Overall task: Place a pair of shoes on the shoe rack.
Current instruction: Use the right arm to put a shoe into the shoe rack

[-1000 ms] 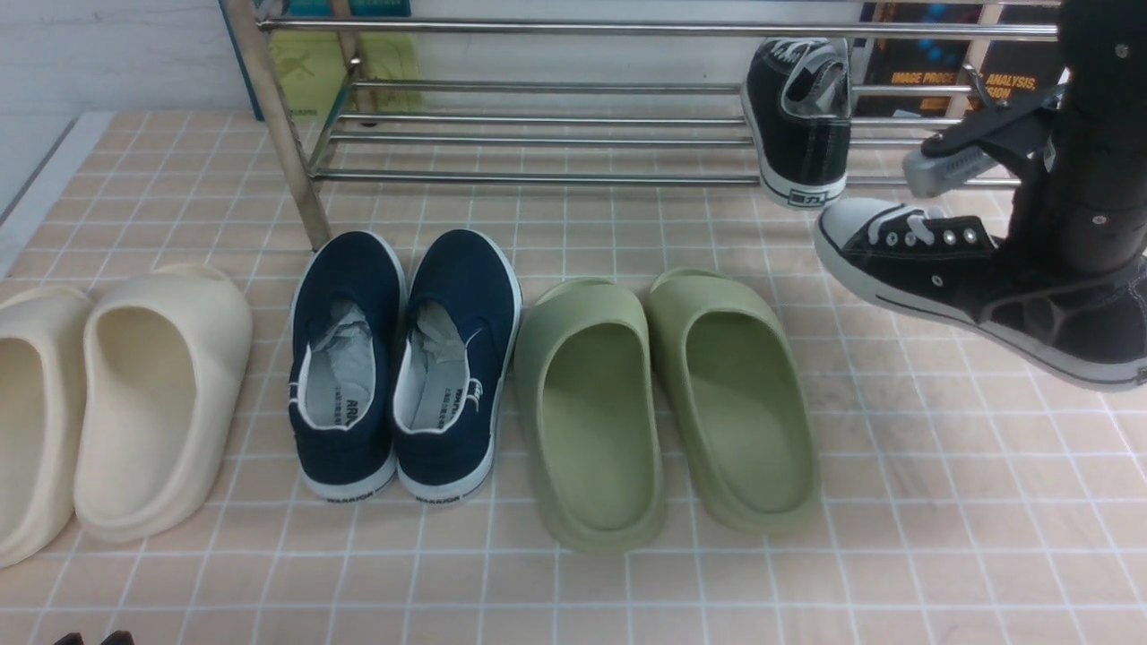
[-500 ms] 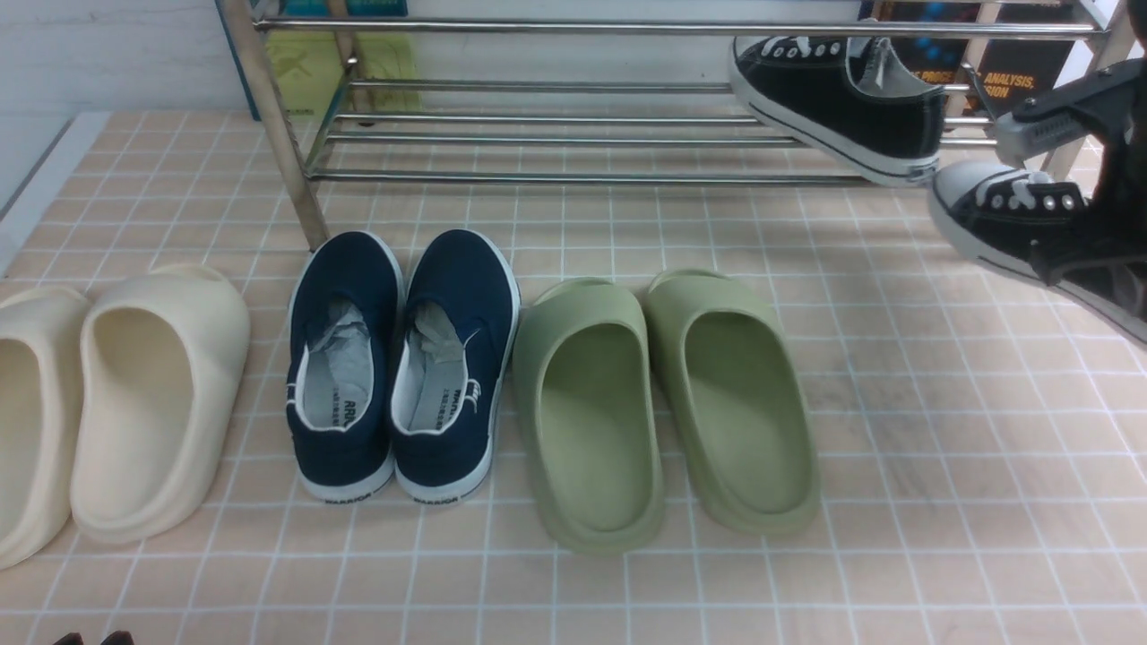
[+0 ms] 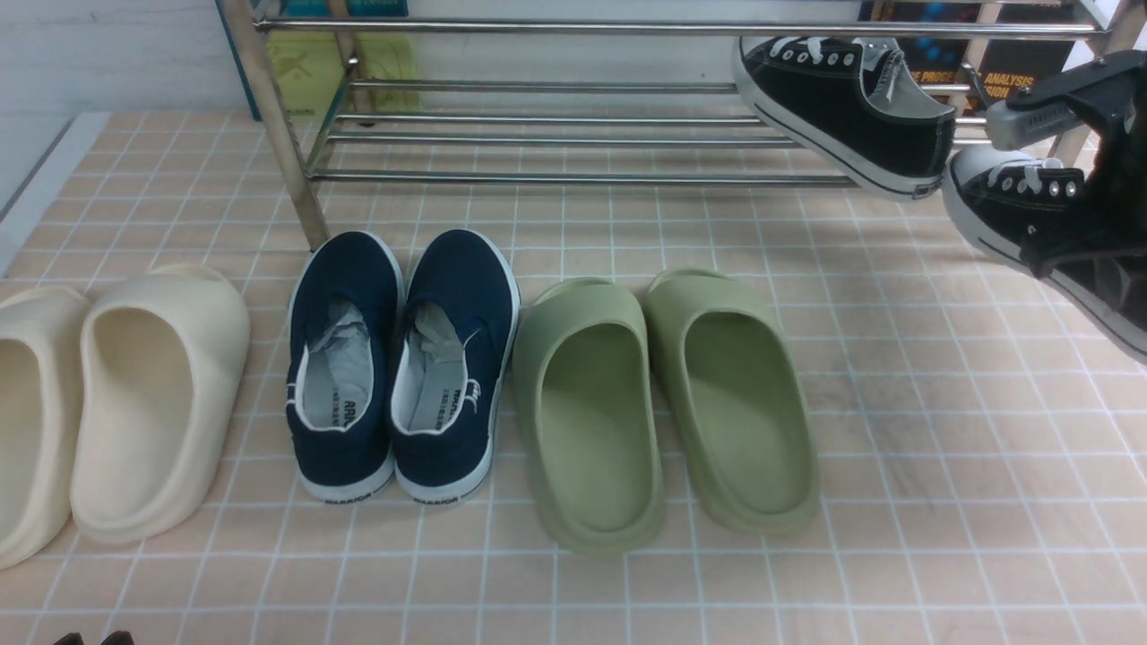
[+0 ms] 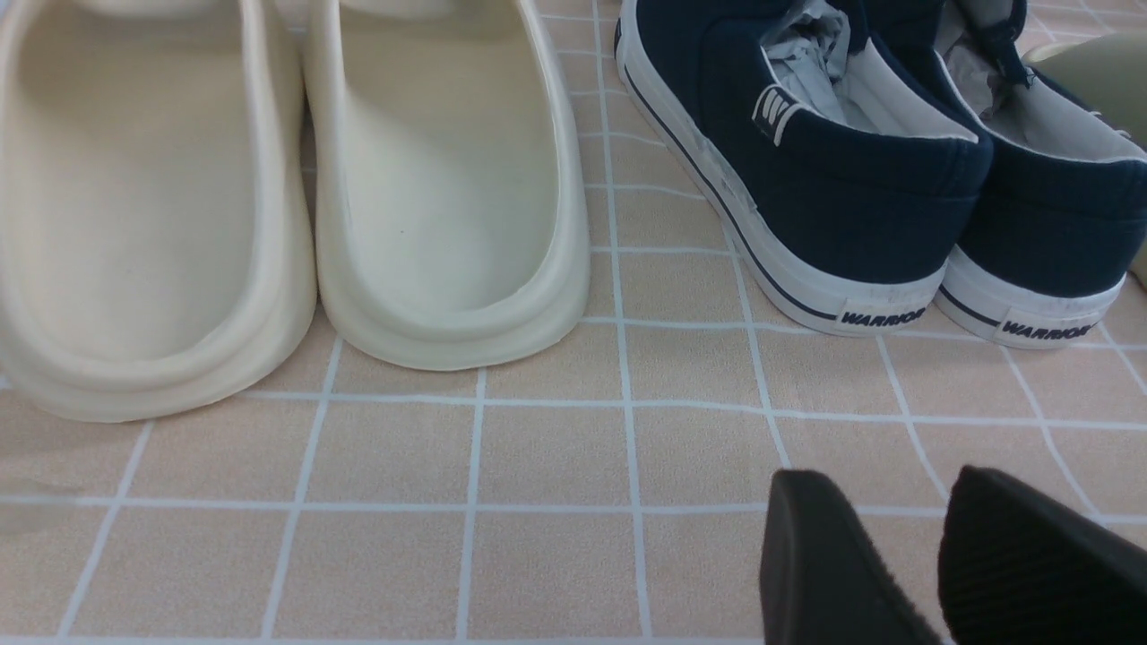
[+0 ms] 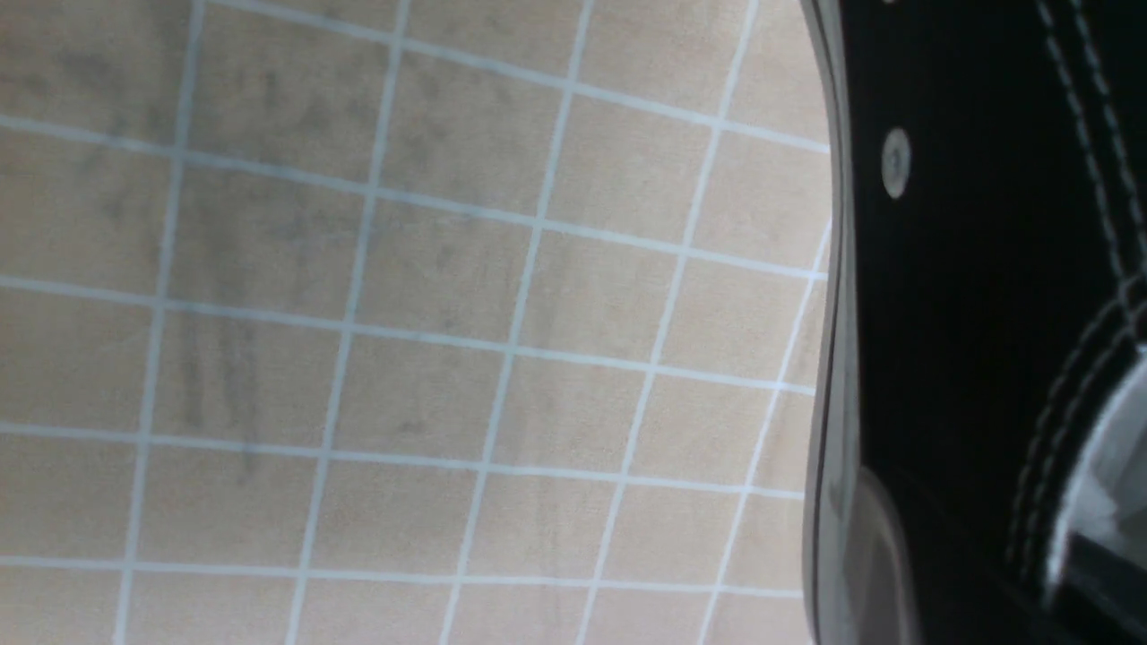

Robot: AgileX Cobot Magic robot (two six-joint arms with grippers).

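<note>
Shoes: 8 total, 4 pairs. That is 2 black sneakers (sneaker (image 3: 847, 116), sneaker (image 3: 1021, 219)), 2 navy slip-ons (slip-on (image 3: 349, 269), slip-on (image 3: 466, 269)), 2 green slides (green slide (image 3: 582, 309), green slide (image 3: 717, 300)) and 2 cream slides (cream slide (image 3: 166, 305), cream slide (image 3: 27, 313), the second cut off by the frame edge). Rack (image 3: 538, 176): 1, metal tube, 2 tiers in sight.
</note>
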